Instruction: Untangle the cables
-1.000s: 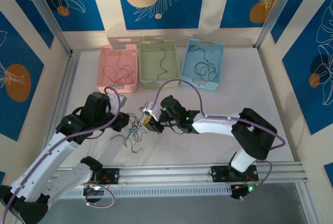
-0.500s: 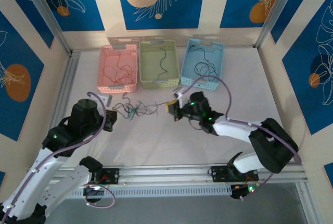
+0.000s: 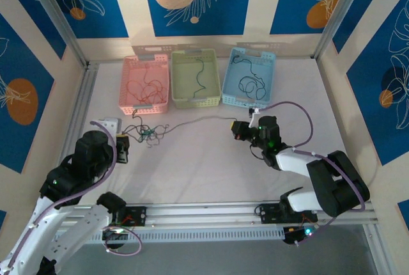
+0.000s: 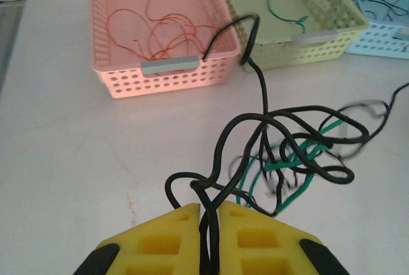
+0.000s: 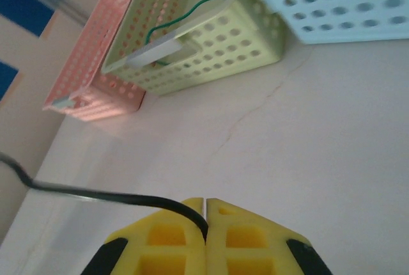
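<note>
Top external view is showing both arms drawn farther apart than a second ago, and the cables (image 3: 146,133) are now lying spread out just in front of the pink basket (image 3: 128,89). Nearly closed, the left gripper (image 4: 209,208) is pinching the clump's black strands. Jaws fully together, the right gripper (image 5: 205,203) is clamping one black wire (image 5: 96,193) stretching across the table (image 3: 211,166).

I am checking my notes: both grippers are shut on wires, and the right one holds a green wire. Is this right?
Not quite. The right wrist view shows the right gripper shut on a black wire, not a green one. The rest stands.
</note>
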